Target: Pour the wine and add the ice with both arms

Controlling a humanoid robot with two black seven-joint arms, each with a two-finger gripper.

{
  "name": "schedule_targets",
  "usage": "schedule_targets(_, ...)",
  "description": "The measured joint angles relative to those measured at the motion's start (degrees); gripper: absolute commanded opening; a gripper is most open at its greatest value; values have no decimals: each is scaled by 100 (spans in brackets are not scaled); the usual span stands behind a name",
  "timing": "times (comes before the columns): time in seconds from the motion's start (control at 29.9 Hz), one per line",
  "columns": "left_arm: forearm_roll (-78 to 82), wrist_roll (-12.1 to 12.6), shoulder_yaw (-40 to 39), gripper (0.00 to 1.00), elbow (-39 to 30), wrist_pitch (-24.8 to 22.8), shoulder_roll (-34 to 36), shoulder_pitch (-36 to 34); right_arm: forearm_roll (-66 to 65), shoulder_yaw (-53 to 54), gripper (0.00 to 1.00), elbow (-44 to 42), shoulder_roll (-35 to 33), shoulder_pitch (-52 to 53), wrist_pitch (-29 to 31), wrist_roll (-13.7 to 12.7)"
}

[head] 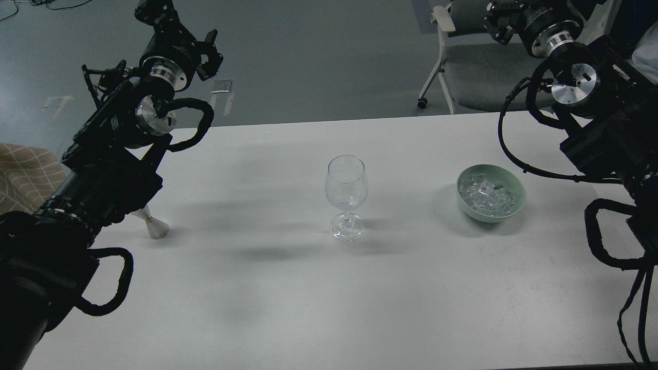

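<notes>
From the head view, the ice [487,195] is a heap of small clear cubes with whitish glints, piled in a pale green bowl [518,204]. The cubes fill the bowl's hollow without rising above its rim. The bowl sits on the desk [308,288] to the right of the wine glass [346,195], well apart from it.

The wine glass is clear and stemmed, upright, with nothing visible in its bowl; it stands near the middle of the desk. Far to the left of the glass, partly hidden behind the left arm [103,169], a pale cone-shaped thing [154,226] with a thin metallic band rests on the desk; what it belongs to cannot be told.

The left pincer [208,54] is raised above and left of the glass, dark and seen at an angle; whether it is spread or closed cannot be told, and nothing shows in it. The right pincer [496,23] is up at the top edge, above and right of the glass, partly cut off; its opening cannot be told either.

The desk is white and matt, with soft shadows around the glass. Beyond it lies a grey floor [308,51], and a grey chair [478,72] on castors stands beyond the desk, up and right of the glass. A tan lattice-patterned fabric [25,174] shows at the left edge.
</notes>
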Motion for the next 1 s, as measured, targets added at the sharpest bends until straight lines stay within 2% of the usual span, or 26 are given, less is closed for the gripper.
schedule_targets(0.57, 13, -72, 28, 98, -13, -16, 53, -38, -2, -1, 100, 15, -14, 21, 0, -8)
schedule_targets(0.83, -41, -79, -70, 98, 6, -221, 224, -49, -9, -6, 100, 7, -20, 121, 9, -9)
schedule_targets(1.0, -115, 62, -163, 98, -96, -232, 306, -48, -9, -6, 100, 27, -20, 170, -11, -9)
